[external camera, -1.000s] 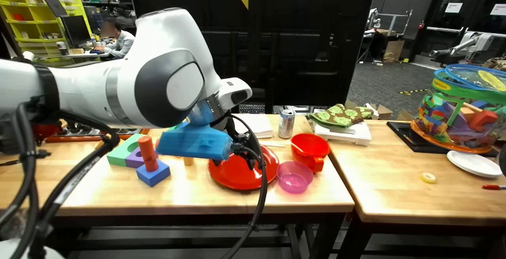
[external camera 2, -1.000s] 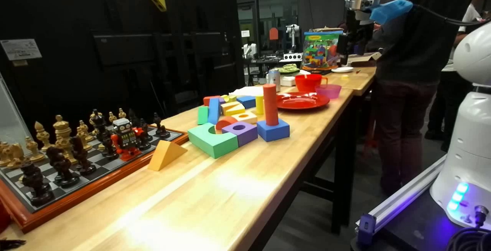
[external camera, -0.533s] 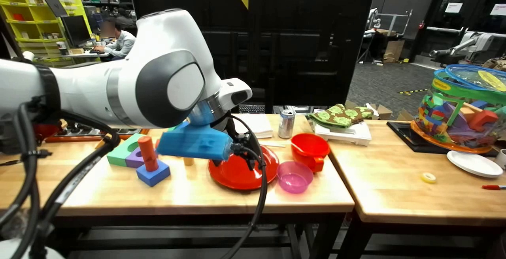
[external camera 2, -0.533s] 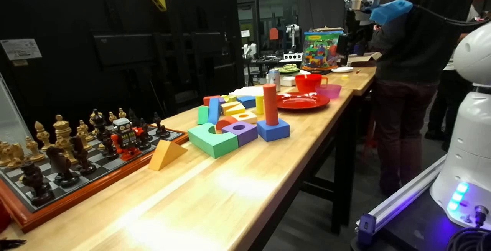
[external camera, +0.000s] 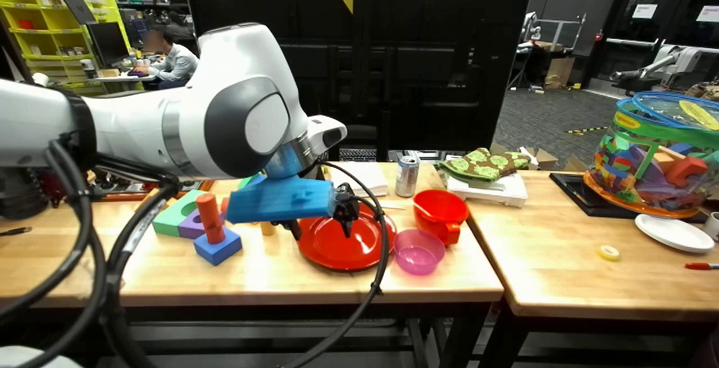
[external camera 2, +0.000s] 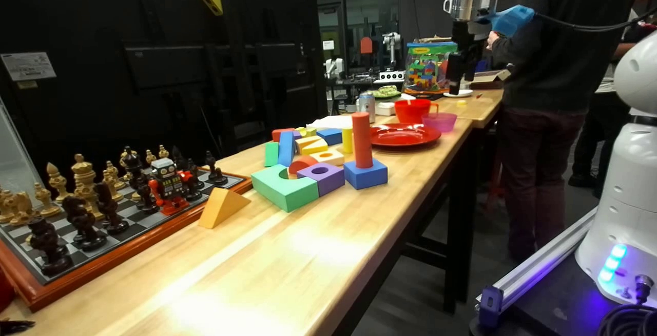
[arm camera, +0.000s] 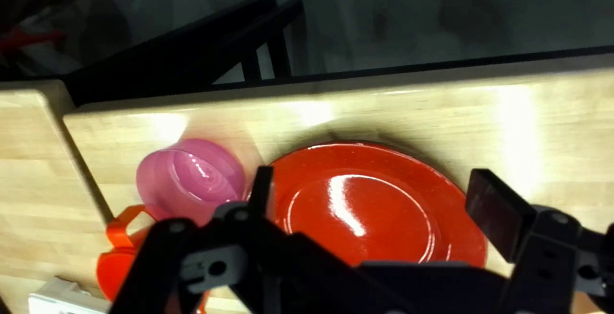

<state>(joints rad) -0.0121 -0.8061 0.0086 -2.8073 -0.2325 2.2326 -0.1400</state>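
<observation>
The black two-finger gripper stands released, its jaws wide apart and grasping nothing. It hangs above the pale wooden table, its fingers pointing down. Nearest to it is the glossy red round plate, which shows between the fingers in the wrist view. The plate lies flat on the table, toward the near edge. Sides below are as seen in an exterior view. A translucent pink round bowl sits just right of the plate; contact between the two cannot be confirmed. A red cup with a handle stands beyond the bowl, and a silver drinks can stands upright at the far side. Left of the plate, a red cylinder stands on a square blue block. Farther left, a purple block with a hole touches a green block with a curved cut-out. On a second wooden table at right, a white round plate lies near a clear plastic tub of coloured blocks.
</observation>
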